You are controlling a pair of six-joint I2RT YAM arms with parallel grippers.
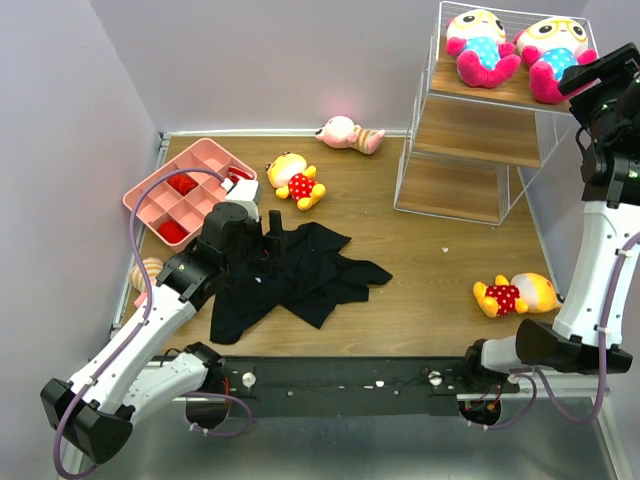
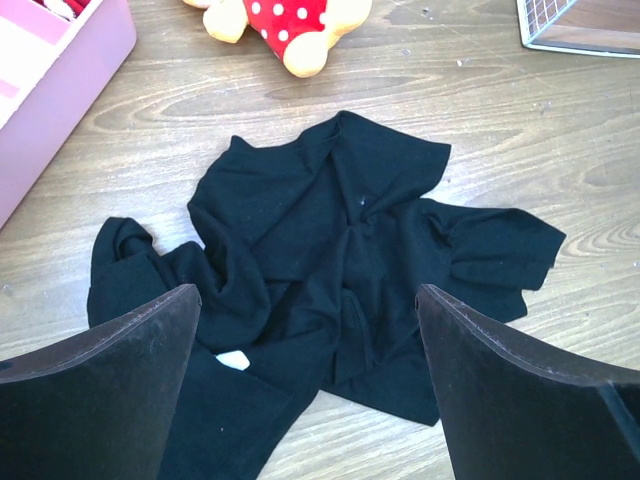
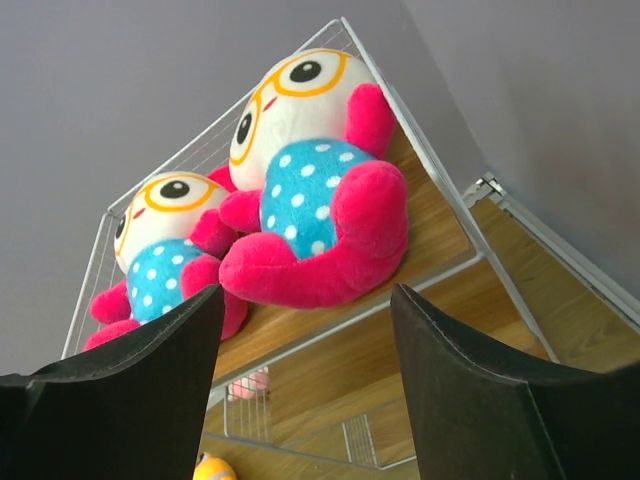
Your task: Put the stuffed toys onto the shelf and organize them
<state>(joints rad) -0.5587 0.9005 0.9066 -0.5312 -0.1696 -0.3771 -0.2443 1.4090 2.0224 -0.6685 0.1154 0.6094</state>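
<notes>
Garment (image 2: pixel 340 240) under wide left claw (image 2: pixel 307 300), right claw (image 3: pixel 307 295) parted beside shelved blue dolls (image 3: pixel 310 190)

No legible text or markings

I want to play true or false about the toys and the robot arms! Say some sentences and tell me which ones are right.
1. Two blue dotted dolls sit on the top board of the shelf. True.
2. Both yellow dolls are on the shelf too. False: both lie on the table.
3. The left gripper is holding the black cloth. False: it is open above the cloth and holds nothing.
4. A pink striped doll lies by the table's far edge. True.
</notes>
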